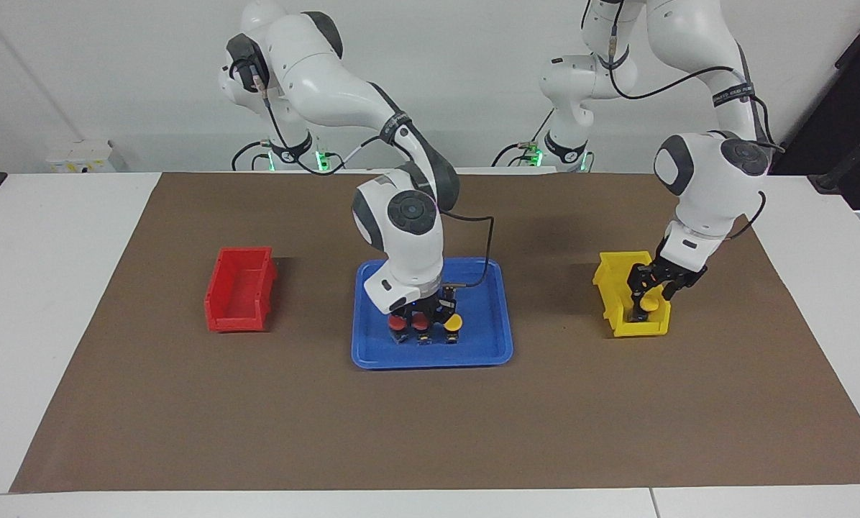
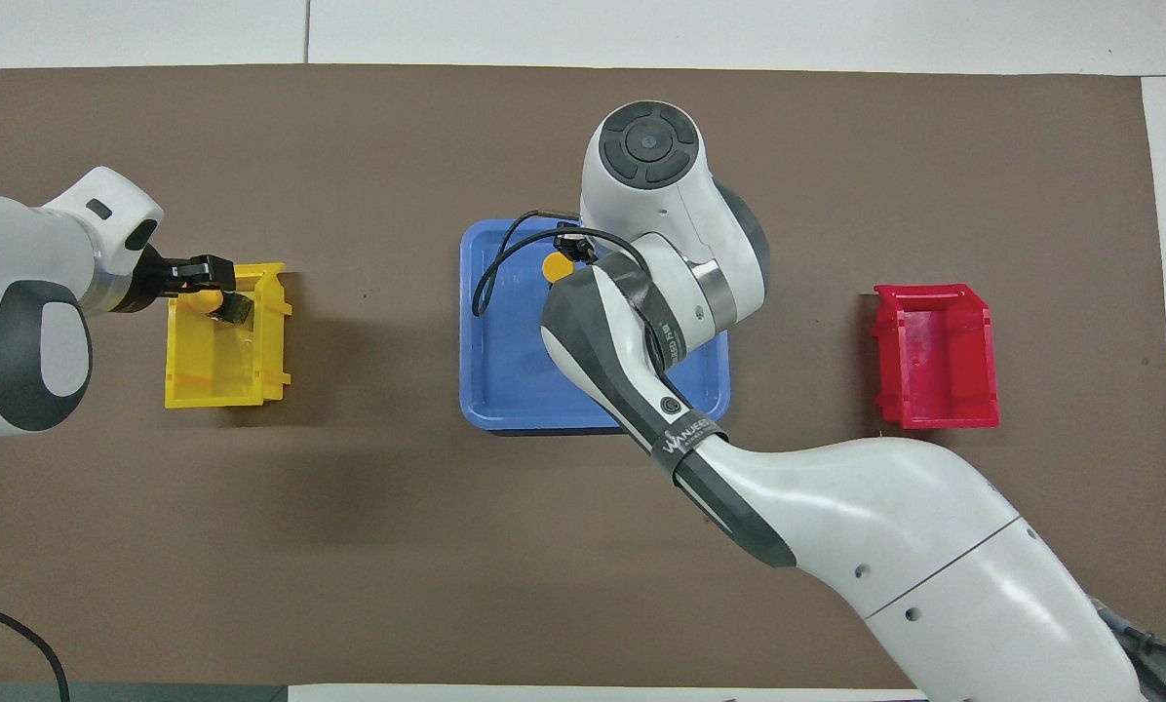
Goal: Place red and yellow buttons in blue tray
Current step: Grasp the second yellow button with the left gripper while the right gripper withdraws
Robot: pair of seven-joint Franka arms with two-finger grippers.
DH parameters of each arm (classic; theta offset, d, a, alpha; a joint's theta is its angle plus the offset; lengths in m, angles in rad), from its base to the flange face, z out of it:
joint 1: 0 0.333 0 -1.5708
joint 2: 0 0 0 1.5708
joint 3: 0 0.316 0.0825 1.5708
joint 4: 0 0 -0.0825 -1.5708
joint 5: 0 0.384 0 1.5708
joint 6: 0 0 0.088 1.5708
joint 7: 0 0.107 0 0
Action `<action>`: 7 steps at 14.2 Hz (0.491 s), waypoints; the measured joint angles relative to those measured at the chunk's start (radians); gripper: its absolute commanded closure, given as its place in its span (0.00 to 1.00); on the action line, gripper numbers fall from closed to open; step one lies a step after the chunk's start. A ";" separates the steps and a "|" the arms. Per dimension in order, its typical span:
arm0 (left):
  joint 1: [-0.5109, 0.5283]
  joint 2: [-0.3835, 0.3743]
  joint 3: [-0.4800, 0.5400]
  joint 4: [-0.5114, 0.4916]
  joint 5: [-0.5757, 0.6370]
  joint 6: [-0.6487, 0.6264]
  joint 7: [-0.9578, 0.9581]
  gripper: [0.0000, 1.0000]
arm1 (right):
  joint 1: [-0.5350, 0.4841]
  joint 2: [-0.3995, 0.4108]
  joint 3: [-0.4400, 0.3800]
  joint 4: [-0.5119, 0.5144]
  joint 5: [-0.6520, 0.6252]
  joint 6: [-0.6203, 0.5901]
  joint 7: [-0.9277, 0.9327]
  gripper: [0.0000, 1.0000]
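Legibly, right arm band (image 2: 685, 441): "WANJEE…" | left gripper (image 1: 646, 296): open around yellow button (image 1: 648, 304) | right gripper (image 1: 421, 314): state unclear

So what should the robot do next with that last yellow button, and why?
Probably the left gripper should close on the last yellow button and lift it straight up. It is already down inside the yellow bin around that button, while the blue tray holds only three, where the right gripper is.
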State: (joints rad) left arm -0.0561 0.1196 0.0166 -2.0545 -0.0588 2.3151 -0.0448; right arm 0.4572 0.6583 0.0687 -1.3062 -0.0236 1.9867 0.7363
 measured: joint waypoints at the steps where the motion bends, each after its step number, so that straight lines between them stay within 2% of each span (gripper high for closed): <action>1: 0.008 0.002 0.000 0.000 0.000 0.001 -0.004 0.32 | 0.000 -0.002 0.000 0.000 0.000 0.001 0.000 0.53; 7: 0.012 0.021 -0.003 0.000 0.000 0.019 -0.054 0.34 | 0.000 -0.011 0.000 0.006 0.000 -0.014 0.000 0.54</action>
State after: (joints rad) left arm -0.0442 0.1406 0.0137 -2.0549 -0.0588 2.3338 -0.0991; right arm 0.4570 0.6476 0.0686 -1.3004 -0.0236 1.9723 0.7363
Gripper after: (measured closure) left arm 0.344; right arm 0.533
